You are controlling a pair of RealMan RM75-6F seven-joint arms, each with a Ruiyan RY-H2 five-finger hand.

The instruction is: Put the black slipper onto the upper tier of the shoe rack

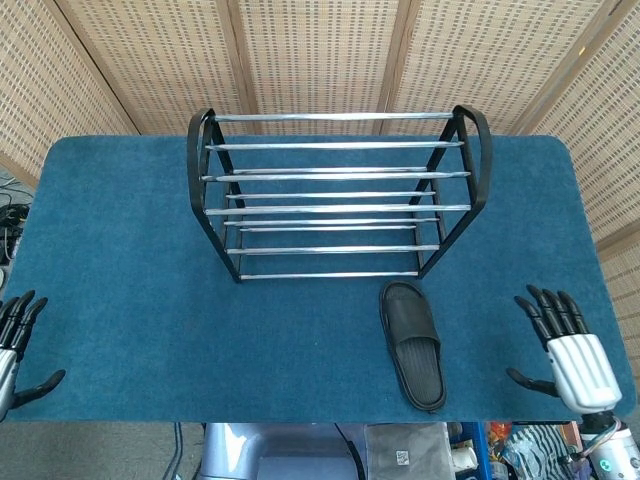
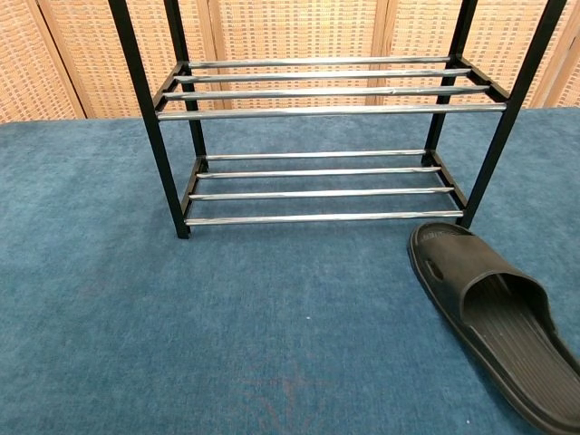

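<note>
The right hand [image 1: 565, 345] is hovering with fingers spread and empty, right of the black rubber slipper [image 1: 411, 343], which is lying before the black-framed chrome-bar shoe rack [image 1: 335, 190]. The soft slipper is risking slipping from a loose pinch or snagging between upper bars. The left hand [image 1: 15, 345], far left of the rack, is likewise splayed and empty.

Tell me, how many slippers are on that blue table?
1. A single black slipper lies on the blue table, just in front of the shoe rack's right front leg. All three rack tiers are bare; no second slipper shows.

A black rubber slipper [image 1: 412, 342] lies sole-down on the blue tabletop just before the black-framed, chrome-barred three-tier shoe rack [image 1: 335, 190], near its right legs.
</note>
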